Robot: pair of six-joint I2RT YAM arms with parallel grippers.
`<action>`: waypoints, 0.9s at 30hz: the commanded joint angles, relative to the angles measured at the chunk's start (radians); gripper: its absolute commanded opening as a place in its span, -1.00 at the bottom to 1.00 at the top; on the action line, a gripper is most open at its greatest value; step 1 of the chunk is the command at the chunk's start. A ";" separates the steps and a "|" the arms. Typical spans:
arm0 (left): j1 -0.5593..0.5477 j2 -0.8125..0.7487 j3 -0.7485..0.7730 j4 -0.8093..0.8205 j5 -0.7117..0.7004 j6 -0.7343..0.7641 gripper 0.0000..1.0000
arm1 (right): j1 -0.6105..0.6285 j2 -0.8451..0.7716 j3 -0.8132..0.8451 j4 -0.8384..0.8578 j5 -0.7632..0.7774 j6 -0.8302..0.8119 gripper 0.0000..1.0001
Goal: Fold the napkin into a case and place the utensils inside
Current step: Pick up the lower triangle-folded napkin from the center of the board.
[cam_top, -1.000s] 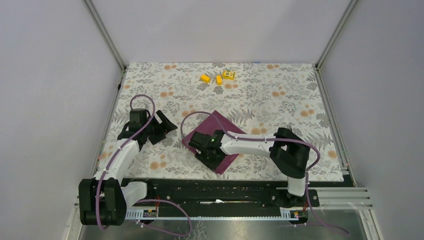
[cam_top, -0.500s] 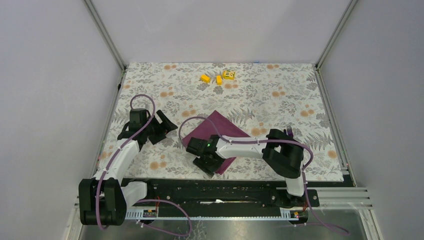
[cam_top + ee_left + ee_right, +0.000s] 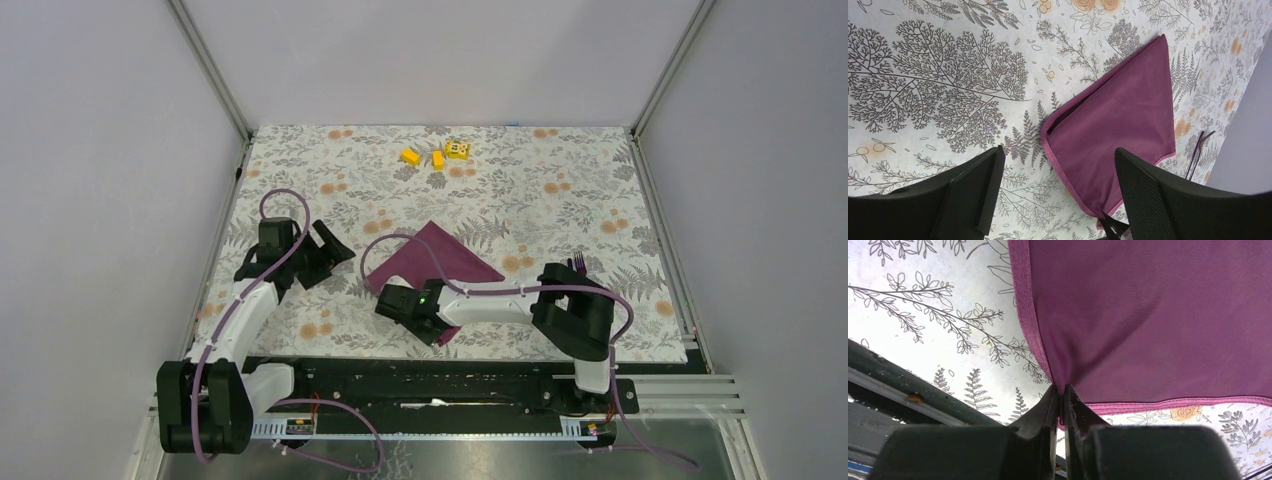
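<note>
Folding step — the right gripper [image 3: 1062, 390] clamped the 6 o'clock corner of the napkin [image 3: 440, 258], which lay centrally on the floral tablecloth [image 3: 560, 200]. The left gripper [image 3: 328, 256] hung open at its 9 o'clock; next, that corner likely needed carrying toward 12.

Plain pale grey walls [image 3: 440, 60] close in three sides, joined by slanting aluminium posts [image 3: 210, 70]. A grey-and-orange floral tablecloth [image 3: 560, 200] covers the counter [image 3: 300, 160]. A black rail [image 3: 440, 375] runs along its near edge above a metal plate [image 3: 480, 460]. The light is soft and even.
</note>
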 commanded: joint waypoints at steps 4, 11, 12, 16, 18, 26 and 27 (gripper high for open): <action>0.005 -0.020 -0.011 0.029 0.005 -0.001 0.74 | -0.008 0.025 -0.102 0.121 0.077 0.008 -1.00; 0.006 0.013 -0.111 0.148 0.148 -0.095 0.85 | -0.072 -0.155 -0.143 0.218 -0.187 0.011 -1.00; 0.006 0.014 -0.132 0.175 0.177 -0.117 0.86 | -0.098 -0.175 -0.155 0.235 -0.240 0.023 -1.00; 0.005 0.015 -0.213 0.284 0.238 -0.210 0.92 | -0.195 -0.236 -0.220 0.313 -0.455 0.072 -1.00; 0.005 0.018 -0.262 0.349 0.258 -0.260 0.93 | -0.234 -0.261 -0.254 0.344 -0.519 0.092 -1.00; -0.001 0.117 -0.348 0.569 0.302 -0.368 0.87 | -0.338 -0.337 -0.321 0.428 -0.678 0.158 -1.00; -0.006 0.125 -0.354 0.580 0.294 -0.373 0.84 | -0.346 -0.345 -0.325 0.432 -0.688 0.160 -1.00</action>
